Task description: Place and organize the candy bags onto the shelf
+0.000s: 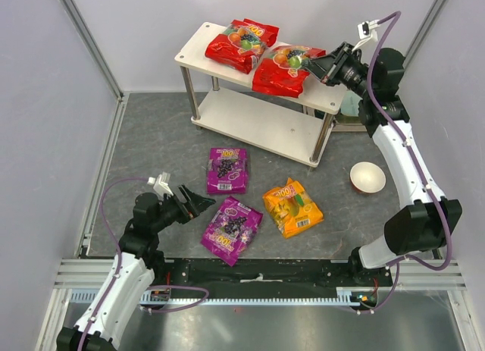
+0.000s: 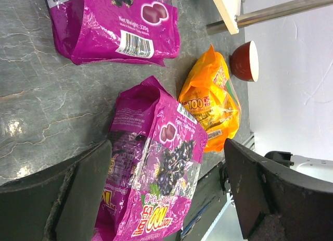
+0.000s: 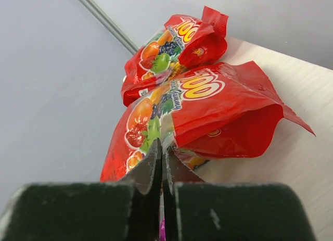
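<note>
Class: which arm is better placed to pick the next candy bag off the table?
Probably left: the open left pincer faces the near purple candy bag; the right pincer grips a red candy bag on the shelf.

- My right gripper (image 3: pixel 161 153) fills the bottom of the view, its two dark fingers pressed together.
- Their tips close on the clear edge of the near red bag (image 3: pixel 218 111), which lies with its "100" mark facing up.
- Behind that bag, touching it, I see the far red bag (image 3: pixel 182 43).
- To the right of the near red bag, I see the bare cream shelf board (image 3: pixel 307 85).
</note>
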You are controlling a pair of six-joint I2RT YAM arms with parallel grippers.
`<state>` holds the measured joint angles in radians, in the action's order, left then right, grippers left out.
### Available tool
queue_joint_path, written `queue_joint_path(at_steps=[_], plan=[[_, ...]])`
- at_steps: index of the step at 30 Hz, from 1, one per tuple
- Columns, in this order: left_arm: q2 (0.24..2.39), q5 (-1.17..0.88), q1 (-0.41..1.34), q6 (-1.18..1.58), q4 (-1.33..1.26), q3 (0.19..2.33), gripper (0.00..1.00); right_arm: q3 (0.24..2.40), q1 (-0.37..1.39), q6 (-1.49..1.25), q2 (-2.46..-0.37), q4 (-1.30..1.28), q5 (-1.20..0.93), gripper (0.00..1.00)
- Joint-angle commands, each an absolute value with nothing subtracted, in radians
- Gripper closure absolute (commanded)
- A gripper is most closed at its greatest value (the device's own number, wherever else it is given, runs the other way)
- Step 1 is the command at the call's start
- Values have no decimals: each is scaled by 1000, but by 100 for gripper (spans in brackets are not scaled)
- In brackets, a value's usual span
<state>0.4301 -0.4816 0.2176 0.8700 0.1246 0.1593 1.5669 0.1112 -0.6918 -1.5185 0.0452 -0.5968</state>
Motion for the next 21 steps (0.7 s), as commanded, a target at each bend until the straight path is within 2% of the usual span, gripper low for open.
queue_joint_path(at_steps=[1,14,21], plan=[[431,-508,219,865,89,158,5,1572,95,-676,-1522,98,-541,100],[437,-506,219,864,89,155,5,1620,92,-699,-1605,113,-560,99],[446,-508,219,861,84,158,5,1635,89,-709,-1624,124,-572,92]])
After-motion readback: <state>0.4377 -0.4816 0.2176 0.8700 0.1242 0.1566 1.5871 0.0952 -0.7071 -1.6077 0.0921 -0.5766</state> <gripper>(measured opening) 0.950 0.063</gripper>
